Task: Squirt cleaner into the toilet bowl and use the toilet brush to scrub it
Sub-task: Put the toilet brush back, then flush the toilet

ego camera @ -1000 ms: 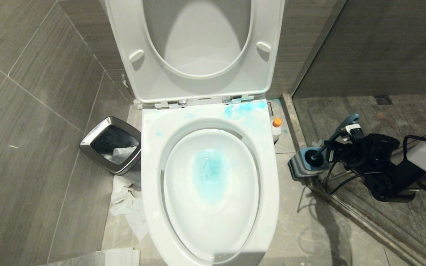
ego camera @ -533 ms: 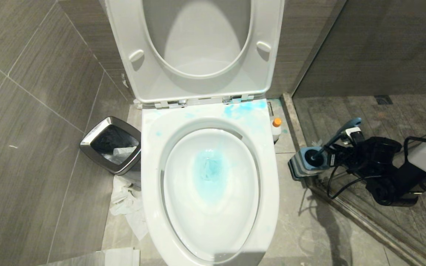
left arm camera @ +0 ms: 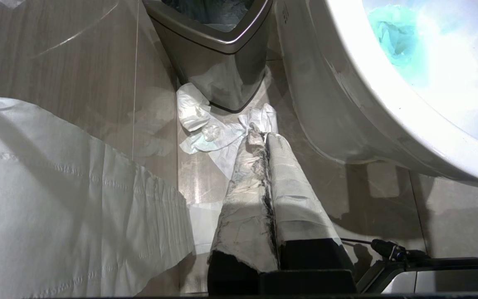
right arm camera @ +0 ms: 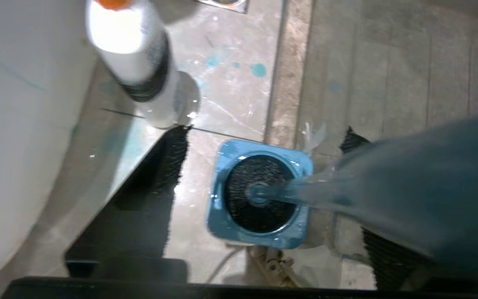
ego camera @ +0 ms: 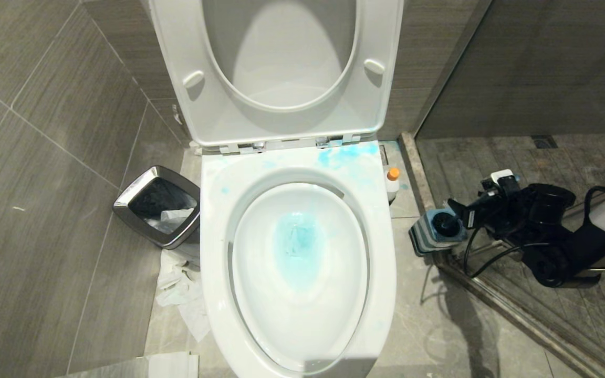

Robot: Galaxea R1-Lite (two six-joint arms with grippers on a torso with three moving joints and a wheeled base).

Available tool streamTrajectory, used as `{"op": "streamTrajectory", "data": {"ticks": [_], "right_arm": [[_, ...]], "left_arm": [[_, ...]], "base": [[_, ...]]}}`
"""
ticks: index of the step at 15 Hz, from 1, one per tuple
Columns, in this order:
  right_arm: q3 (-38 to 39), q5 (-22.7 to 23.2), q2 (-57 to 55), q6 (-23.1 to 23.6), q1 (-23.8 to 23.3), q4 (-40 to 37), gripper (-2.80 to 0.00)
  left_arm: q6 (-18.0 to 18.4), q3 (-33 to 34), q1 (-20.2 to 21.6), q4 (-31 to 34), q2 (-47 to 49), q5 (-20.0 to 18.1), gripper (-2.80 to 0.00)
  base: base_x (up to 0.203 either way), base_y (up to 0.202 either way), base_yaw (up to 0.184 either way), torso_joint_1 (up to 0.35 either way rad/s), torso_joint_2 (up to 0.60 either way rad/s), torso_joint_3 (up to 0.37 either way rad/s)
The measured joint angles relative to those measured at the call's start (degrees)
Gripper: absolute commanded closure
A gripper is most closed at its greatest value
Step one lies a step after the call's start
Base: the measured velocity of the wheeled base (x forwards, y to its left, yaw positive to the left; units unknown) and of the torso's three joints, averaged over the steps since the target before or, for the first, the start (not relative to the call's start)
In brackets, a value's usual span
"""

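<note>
The right gripper hangs over the floor to the right of the toilet bowl. Its jaws stand wide apart and close on nothing. The slate-blue handle of the toilet brush runs up between them, nearer one finger than the other, and I cannot tell whether it touches that finger. The round black bristle head sits down in its square blue holder, which stands on the floor against the raised sill of the shower area.

The brush looks light and stiff. Its handle is slim, smooth plastic, probably wet, so it would likely twist or slide in a loose pinch. The best hold seems to be on the straight stretch of the handle, well above the bristles, with the jaws closing square across it. The holder is small and looks light, so it may lift with the brush or tip if the pull is not straight up.

The cleaner stands upright on the floor just beside the bowl, near the holder, with its orange cap on. Its walls probably give under a squeeze, so it should be held around the body, below the cap.

Blue liquid lies in the bowl and is smeared on its rear rim.

The left gripper is parked low on the bowl's other side, jaws pressed together and empty, above crumpled tissue by the waste bin.
</note>
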State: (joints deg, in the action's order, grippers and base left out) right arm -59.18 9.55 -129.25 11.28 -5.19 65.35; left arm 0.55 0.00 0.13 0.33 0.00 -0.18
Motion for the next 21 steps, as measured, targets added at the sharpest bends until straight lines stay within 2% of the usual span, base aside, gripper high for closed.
{"op": "streamTrajectory", "data": {"ticks": [6, 9, 13, 14, 21], "right_arm": [[11.2, -5.2, 13.2, 0.9, 2.2, -6.1, -2.80], [16.3, -5.3, 23.6, 1.3, 2.3, -9.6, -2.80], [19.0, -4.5, 39.1, 2.3, 3.3, -17.4, -2.80], [19.2, -4.4, 43.1, 2.5, 3.5, -19.9, 0.00], [21.9, -5.7, 76.2, 3.9, 3.7, -39.0, 0.00]], "left_arm": [[0.0, 0.0, 0.0, 0.0, 0.0, 0.0, 0.00], [0.0, 0.0, 0.0, 0.0, 0.0, 0.0, 0.00], [0.0, 0.0, 0.0, 0.0, 0.0, 0.0, 0.00], [0.0, 0.0, 0.0, 0.0, 0.0, 0.0, 0.00], [0.0, 0.0, 0.0, 0.0, 0.0, 0.0, 0.00]], "base": [[0.000, 0.000, 0.000, 0.000, 0.00, 0.000], [0.000, 0.000, 0.000, 0.000, 0.00, 0.000], [0.000, 0.000, 0.000, 0.000, 0.00, 0.000], [0.000, 0.000, 0.000, 0.000, 0.00, 0.000], [0.000, 0.000, 0.000, 0.000, 0.00, 0.000]]}}
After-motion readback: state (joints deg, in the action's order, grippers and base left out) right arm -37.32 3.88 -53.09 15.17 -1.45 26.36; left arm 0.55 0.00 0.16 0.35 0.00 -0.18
